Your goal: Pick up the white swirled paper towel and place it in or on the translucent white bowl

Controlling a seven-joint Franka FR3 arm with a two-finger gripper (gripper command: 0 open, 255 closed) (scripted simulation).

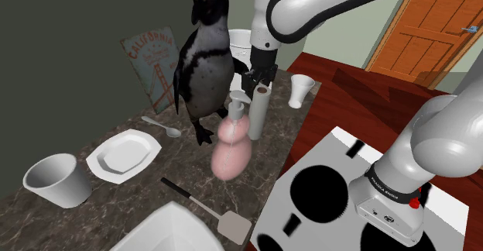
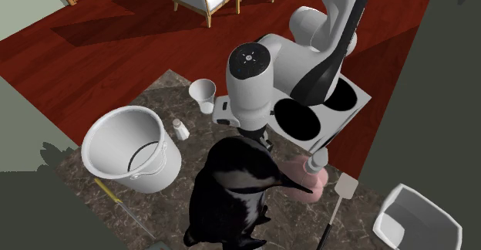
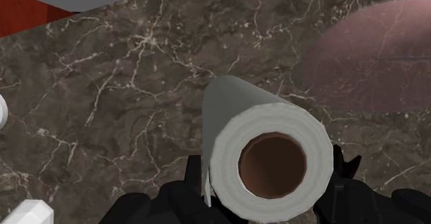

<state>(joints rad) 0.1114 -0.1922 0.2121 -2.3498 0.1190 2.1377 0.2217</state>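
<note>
The white paper towel roll (image 1: 258, 114) stands upright on the dark marble counter (image 1: 116, 203), between a penguin figure and the counter's edge. In the wrist view I look down on the roll (image 3: 231, 112) and its brown core, with a black finger pressed against each side. My gripper (image 1: 262, 77) comes down from above and is shut on the roll's top end. Whether the roll's foot still touches the counter I cannot tell. A deep white bowl (image 1: 53, 181) stands far off at the shoulder view's lower left.
A tall penguin figure (image 1: 203, 63) and a pink soap dispenser (image 1: 231, 145) crowd the roll closely. A white plate (image 1: 124, 155), a spoon (image 1: 161, 125), a spatula (image 1: 209, 209), a square white basin (image 1: 166, 230) and a small cup (image 1: 301, 91) share the counter. A large white pail (image 2: 131, 148) stands behind the penguin.
</note>
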